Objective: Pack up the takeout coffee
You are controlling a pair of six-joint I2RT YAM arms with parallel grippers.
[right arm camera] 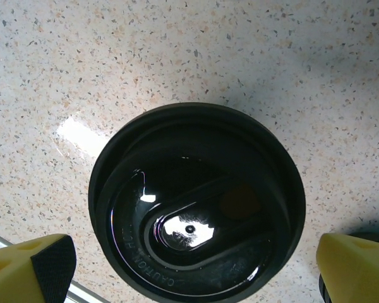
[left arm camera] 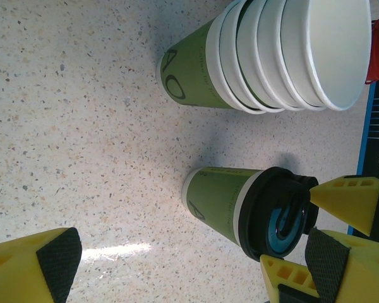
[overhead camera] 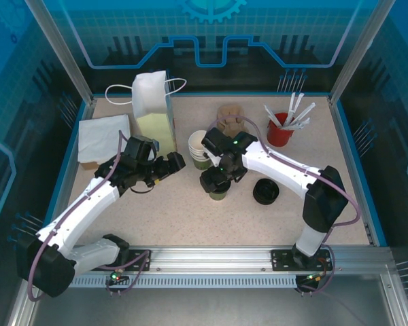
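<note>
The takeout coffee [overhead camera: 218, 193] is a small olive-green paper cup with a black lid, upright on the speckled table. My right gripper [overhead camera: 216, 179] hangs straight above it, open. In the right wrist view the lid [right arm camera: 196, 202] sits between the two yellow fingers [right arm camera: 31, 268], clear of both. My left gripper [overhead camera: 171, 163] is open to the cup's left well above the table. Its wrist view shows the cup's green side [left arm camera: 221, 201] ahead, apart from the left gripper [left arm camera: 189, 268], which holds nothing.
A white paper bag [overhead camera: 154, 109] stands open at the back left, with napkins [overhead camera: 103, 139] beside it. A stack of cups [overhead camera: 198, 148] stands just behind the coffee. Black lids [overhead camera: 266, 192] lie to its right. A red cup of stirrers [overhead camera: 280, 130] and a cardboard carrier [overhead camera: 230, 114] are at the back.
</note>
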